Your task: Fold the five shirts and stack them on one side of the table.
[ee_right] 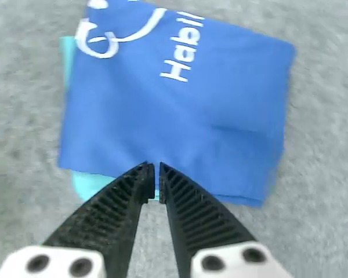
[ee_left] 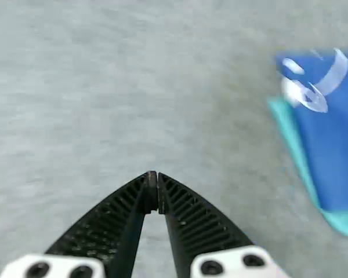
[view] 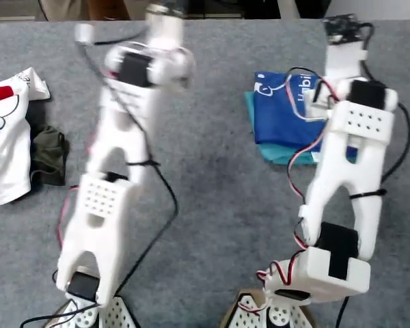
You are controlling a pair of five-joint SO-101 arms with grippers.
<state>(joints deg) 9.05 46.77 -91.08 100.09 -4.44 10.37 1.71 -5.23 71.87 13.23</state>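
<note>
The left claw [ee_left: 151, 178] was closed, its black ribbed fingers [ee_left: 113, 231] meeting at the tips with nothing between them. It hung over bare grey felt-like surface [ee_left: 104, 87]. In the left wrist view, the blue folded shirt with white lettering [ee_left: 330, 133] lay off to one side, with an edge of the teal shirt [ee_left: 342, 223] showing from under it.

The right claw [ee_right: 155, 171] was also closed and held nothing, with only a thin slit between its fingers [ee_right: 191, 220]. It hung over the near edge of the blue folded shirt [ee_right: 180, 116], where a strip of the teal shirt [ee_right: 87, 184] stuck out beneath.

From the high view, the blue folded shirt [view: 277, 113] sat on the teal shirt [view: 273, 153] as a small stack on the right half of the surface [view: 219, 178], just beside the white right arm [view: 355, 137]. The white left arm [view: 116, 171] stood over the middle-left of the surface, well apart from that stack. At the far left edge lay a crumpled white shirt with red and black print [view: 7, 147]. A bunched dark olive shirt [view: 49, 156] touched its side. Neither of these two was folded.
</note>
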